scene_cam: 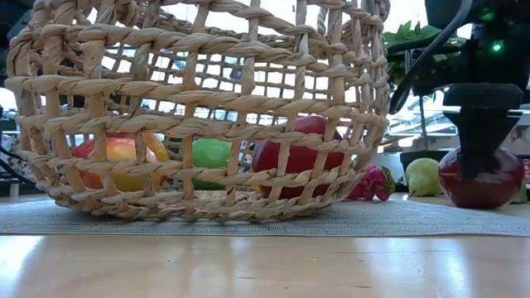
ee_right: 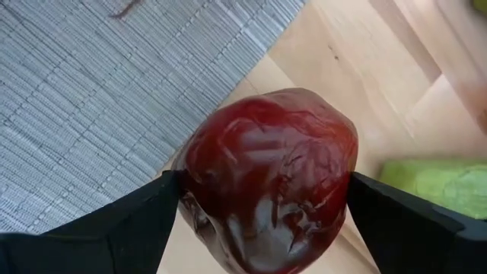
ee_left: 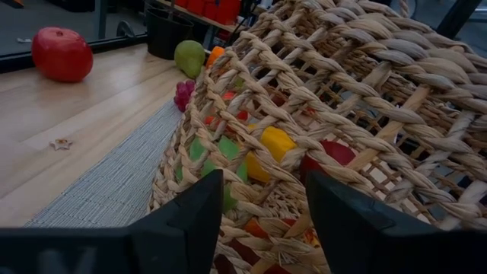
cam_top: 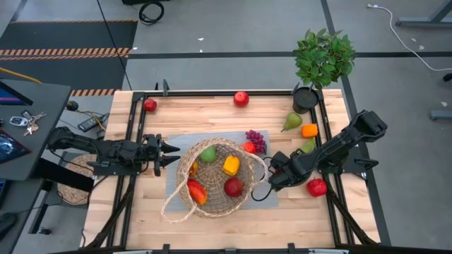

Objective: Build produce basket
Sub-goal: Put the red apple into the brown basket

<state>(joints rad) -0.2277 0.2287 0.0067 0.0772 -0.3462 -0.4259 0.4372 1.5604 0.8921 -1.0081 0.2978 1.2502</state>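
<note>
The tan wicker basket [cam_top: 215, 176] stands on a grey placemat [cam_top: 180, 143] at mid table. In it lie a green apple [cam_top: 207, 154], a yellow pepper [cam_top: 231, 165], a red apple [cam_top: 233, 187] and a red-orange mango [cam_top: 197, 191]. My right gripper [cam_top: 272, 178] is just right of the basket, low over the mat's edge. It is shut on a dark red apple [ee_right: 266, 175], which also shows in the low view [scene_cam: 480, 180]. My left gripper [cam_top: 169, 154] is open and empty, with its fingers [ee_left: 190, 221] close against the basket's left wall [ee_left: 342, 99].
Loose produce lies around: red apples [cam_top: 241, 98] [cam_top: 150, 105] [cam_top: 316, 187], a green pear [cam_top: 291, 122], an orange [cam_top: 309, 130] pepper, purple grapes [cam_top: 256, 139]. A potted plant [cam_top: 321, 60] stands at the back right. A flat round woven mat [cam_top: 74, 187] lies off the table's left edge.
</note>
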